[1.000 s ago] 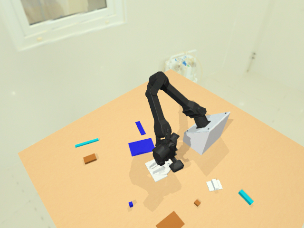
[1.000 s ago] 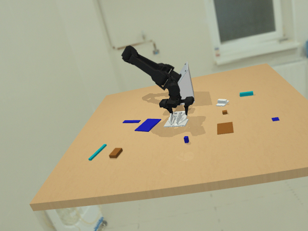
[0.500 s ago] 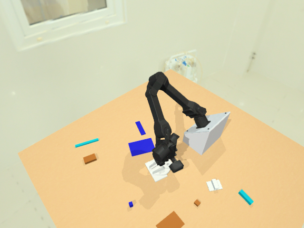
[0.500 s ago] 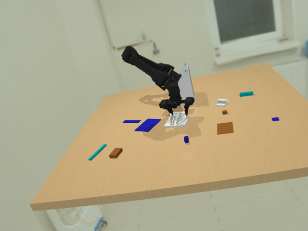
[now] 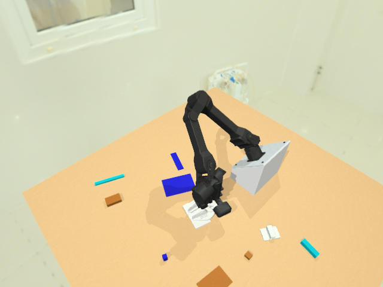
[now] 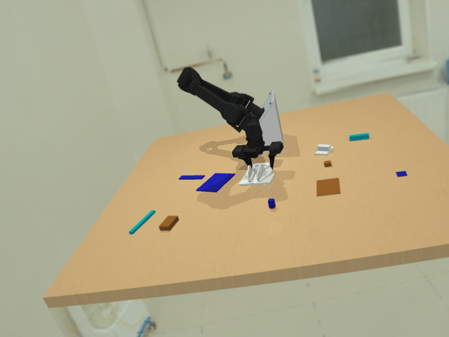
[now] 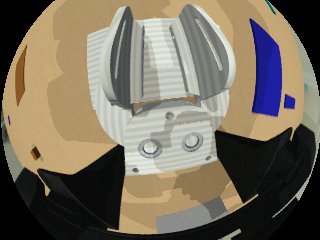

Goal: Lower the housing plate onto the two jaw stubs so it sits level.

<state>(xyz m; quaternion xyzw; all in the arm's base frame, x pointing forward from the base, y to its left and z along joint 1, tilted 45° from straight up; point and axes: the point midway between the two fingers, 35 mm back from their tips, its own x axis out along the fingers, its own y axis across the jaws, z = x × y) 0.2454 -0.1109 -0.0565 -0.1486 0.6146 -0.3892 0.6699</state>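
Note:
The white housing plate (image 7: 167,131) lies between my two black fingertips in the wrist view, with two ringed round holes in its face. My gripper (image 6: 261,167) (image 7: 168,141) is shut on its side edges. Two white slotted jaws stand side by side beyond the plate, the left jaw (image 7: 120,60) and the right jaw (image 7: 202,50), roughly parallel with a gap between them. The white base (image 5: 197,223) (image 6: 253,182) (image 7: 95,75) lies flat on the table under them. The arm hides the plate in the top view. Whether the plate is fully down and level cannot be told.
A blue slab (image 5: 178,185) (image 6: 215,182) (image 7: 267,70) lies close beside the base. A small blue block (image 5: 164,257) (image 6: 271,203), a small white stepped part (image 5: 270,232) (image 6: 323,148) and a brown sheet (image 5: 215,278) (image 6: 327,187) lie farther out.

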